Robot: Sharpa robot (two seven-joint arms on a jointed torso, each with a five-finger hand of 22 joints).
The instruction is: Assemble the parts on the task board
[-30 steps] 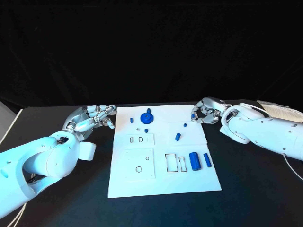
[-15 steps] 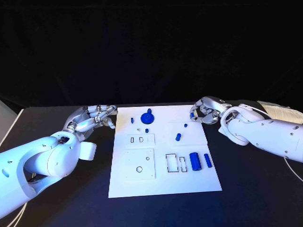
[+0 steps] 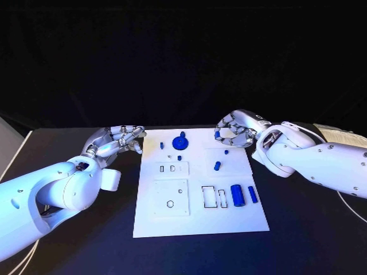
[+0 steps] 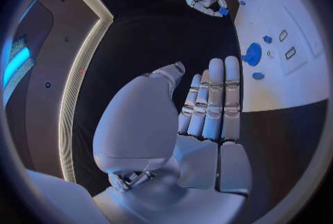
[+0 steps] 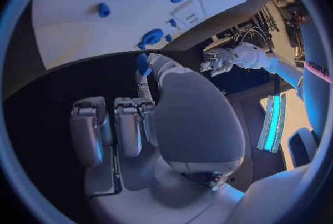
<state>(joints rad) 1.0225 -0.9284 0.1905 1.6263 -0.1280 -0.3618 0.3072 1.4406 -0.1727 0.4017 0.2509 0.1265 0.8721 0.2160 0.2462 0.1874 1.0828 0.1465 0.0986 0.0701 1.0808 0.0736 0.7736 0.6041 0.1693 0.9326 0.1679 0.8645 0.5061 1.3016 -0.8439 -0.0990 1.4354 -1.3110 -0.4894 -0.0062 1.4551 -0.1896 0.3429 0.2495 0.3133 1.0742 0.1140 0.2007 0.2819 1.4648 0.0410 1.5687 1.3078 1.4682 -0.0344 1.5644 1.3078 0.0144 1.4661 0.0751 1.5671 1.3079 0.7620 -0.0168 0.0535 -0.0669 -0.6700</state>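
On the black surface, the task board [image 3: 198, 220] carries loose blue parts [image 3: 235, 195]. The right hand [image 3: 235, 130], over its far right corner, pinches a small blue part [image 5: 141, 63] (light, rigid, slippery, best held mid-length); left hand [image 3: 115, 142] fingers straight, together, holding nothing

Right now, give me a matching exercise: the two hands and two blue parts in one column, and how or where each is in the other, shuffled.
1. left hand
2. right hand
3. round blue part
4. thick blue cylinder

A. lies near the task board's right edge
B. pinches a small blue part
C. lies at the task board's far end
D. holds nothing, beside the task board's left edge

Pairs: 1-D, 2-B, 3-C, 4-A
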